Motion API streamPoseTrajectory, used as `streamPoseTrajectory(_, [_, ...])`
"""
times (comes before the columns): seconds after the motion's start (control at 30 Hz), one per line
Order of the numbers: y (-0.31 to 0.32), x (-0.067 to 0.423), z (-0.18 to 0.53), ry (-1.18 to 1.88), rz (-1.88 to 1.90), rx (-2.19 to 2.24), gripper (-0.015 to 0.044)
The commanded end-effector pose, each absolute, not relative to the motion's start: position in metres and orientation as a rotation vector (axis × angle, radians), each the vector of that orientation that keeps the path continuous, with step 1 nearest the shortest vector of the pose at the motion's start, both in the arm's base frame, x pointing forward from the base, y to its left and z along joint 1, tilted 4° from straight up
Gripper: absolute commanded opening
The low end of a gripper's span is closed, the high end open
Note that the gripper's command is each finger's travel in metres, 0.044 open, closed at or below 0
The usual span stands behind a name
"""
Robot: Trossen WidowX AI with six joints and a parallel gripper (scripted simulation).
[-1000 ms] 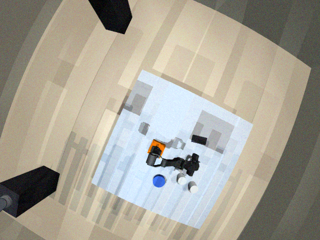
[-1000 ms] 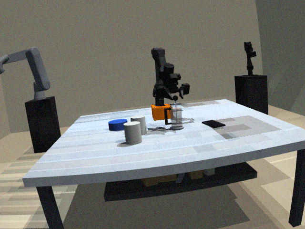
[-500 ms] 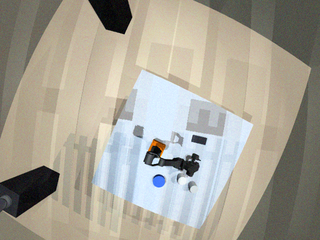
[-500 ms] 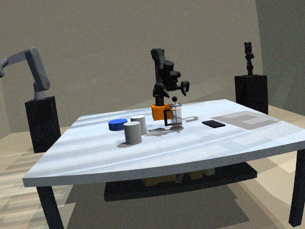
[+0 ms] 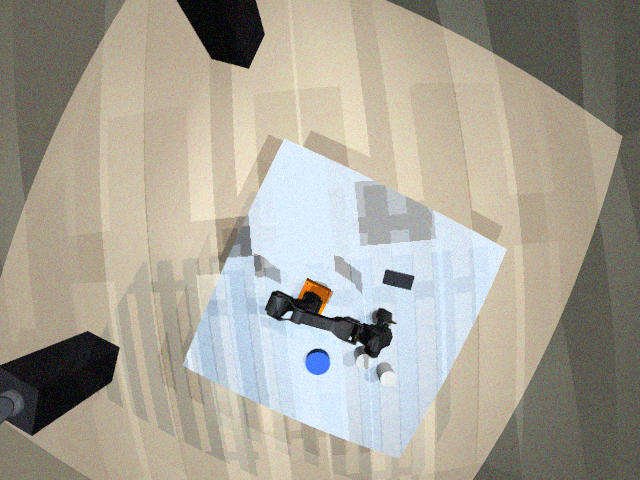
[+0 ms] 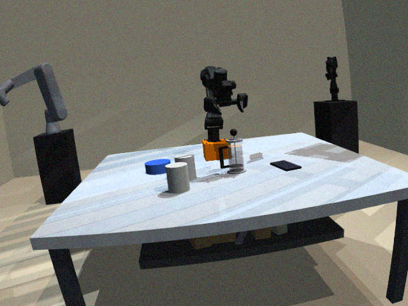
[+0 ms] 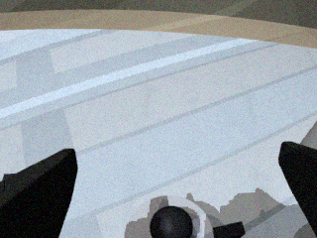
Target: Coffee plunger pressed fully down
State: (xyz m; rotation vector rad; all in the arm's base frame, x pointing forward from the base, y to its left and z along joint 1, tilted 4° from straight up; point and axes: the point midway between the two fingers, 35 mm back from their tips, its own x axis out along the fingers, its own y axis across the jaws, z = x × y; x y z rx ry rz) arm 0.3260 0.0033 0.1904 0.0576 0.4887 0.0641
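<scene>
The coffee press (image 6: 240, 154) stands upright on the table (image 6: 131, 210), its black handle (image 6: 221, 158) towards the mugs. Its round black plunger knob (image 6: 233, 132) (image 7: 170, 225) sits a little above the lid, with a short piece of rod showing between them. The rod runs down inside the glass to a dark layer near the bottom. My gripper (image 5: 381, 334) (image 6: 230, 111) (image 7: 181, 156) is wide open and empty above the knob, not touching it. In the wrist view the knob is low in the picture, between the spread fingers. The arm hides most of the press in the top view.
Two pale mugs (image 5: 386, 377) (image 6: 178, 178) stand beside the press on its handle side. A blue disc (image 5: 317, 361) (image 6: 157, 166) lies beyond them. A black slab (image 5: 398, 279) (image 6: 285, 165) lies on the other side. The orange base block (image 5: 323, 290) (image 6: 210, 151) is behind the press.
</scene>
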Motion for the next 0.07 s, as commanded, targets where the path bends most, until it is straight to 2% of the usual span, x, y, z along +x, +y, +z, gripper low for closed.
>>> streamPoseTrajectory(0.0, [0.0038, 0.3242, 0.1893, 0.493, 0.069, 0.054, 0.044])
streamPoseTrajectory(0.03, [0.0038, 0.3242, 0.1893, 0.493, 0.069, 0.054, 0.044])
